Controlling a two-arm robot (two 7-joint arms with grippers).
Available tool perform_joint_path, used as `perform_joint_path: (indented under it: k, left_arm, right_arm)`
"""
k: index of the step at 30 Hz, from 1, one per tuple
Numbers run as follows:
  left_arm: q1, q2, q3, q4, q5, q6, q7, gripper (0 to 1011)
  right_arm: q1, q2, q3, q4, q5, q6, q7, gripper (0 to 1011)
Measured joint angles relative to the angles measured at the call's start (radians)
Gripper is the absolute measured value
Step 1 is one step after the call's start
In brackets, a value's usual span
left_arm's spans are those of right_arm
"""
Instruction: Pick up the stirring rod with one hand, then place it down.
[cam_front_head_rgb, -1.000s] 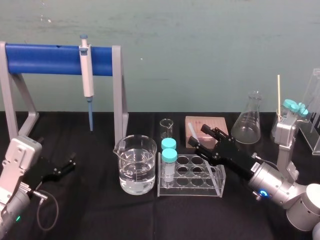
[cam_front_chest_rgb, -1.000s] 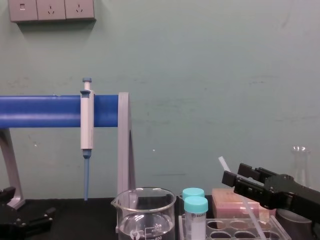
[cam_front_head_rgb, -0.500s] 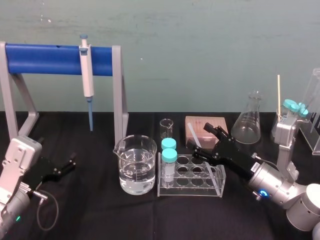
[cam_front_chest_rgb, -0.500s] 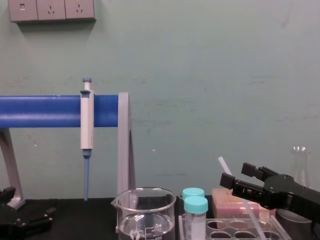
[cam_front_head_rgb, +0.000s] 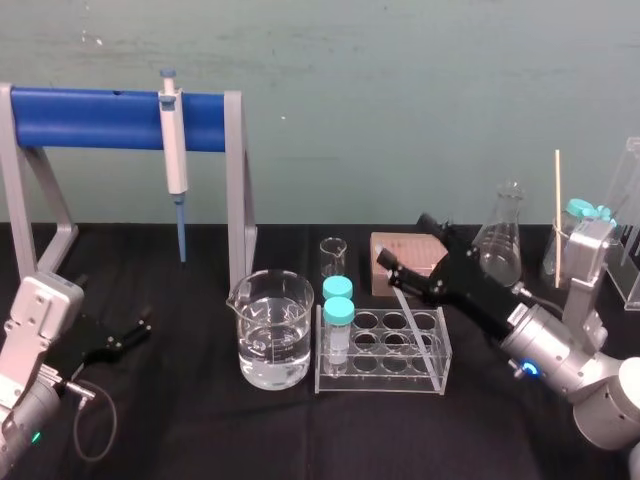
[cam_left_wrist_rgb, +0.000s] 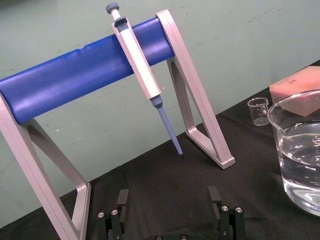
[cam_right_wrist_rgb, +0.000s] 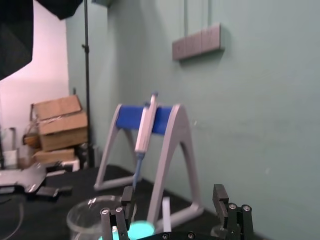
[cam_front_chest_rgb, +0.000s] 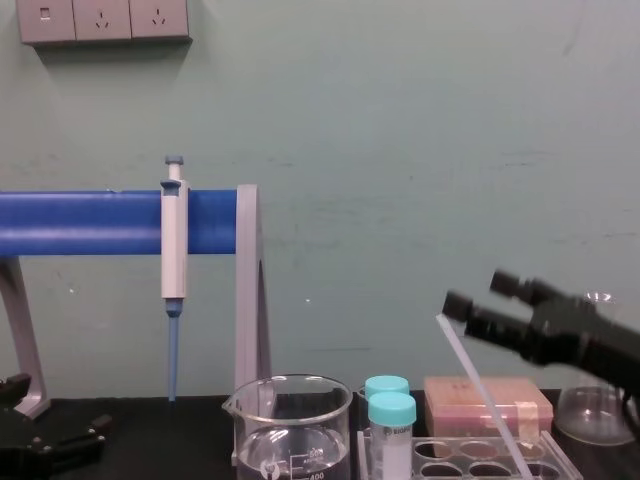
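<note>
Stirring rod (cam_front_chest_rgb: 482, 395) leans tilted in the test-tube rack (cam_front_head_rgb: 400, 382), with its lower end down among the wells and its upper end free. My right gripper (cam_front_head_rgb: 405, 242) hangs above the rack by the pink box (cam_front_chest_rgb: 510, 393), fingers spread wide and nothing clamped. In the right wrist view the rod's top stands between them, touching neither as far as I can tell. I judge the pick-up is already made and the rod set down. The next move calls for drawing the open fingers up and away to the right so the rack isn't dragged. Left gripper (cam_front_head_rgb: 135, 335) sits parked at the left of the table (cam_front_head_rgb: 200, 430), fingers apart.
</note>
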Motion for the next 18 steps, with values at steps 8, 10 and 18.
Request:
perform_joint_path:
  k: [8,10,18]
  left_arm:
    - [0.0,0.0,0.0,0.0,0.0,0.0,0.0,1000]
    - [0.0,0.0,0.0,0.0,0.0,0.0,0.0,1000]
    - [0.0,0.0,0.0,0.0,0.0,0.0,0.0,1000]
  right_arm:
    - [-0.061,0.018,0.053,-0.145,-0.057,-0.016,-0.18,1003]
    - [-0.075,0.02,0.069,-0.168,-0.068,0.0,-0.225,1003]
    - [-0.165,0.035,0.139,-0.282,-0.132,0.156,-0.463,1003]
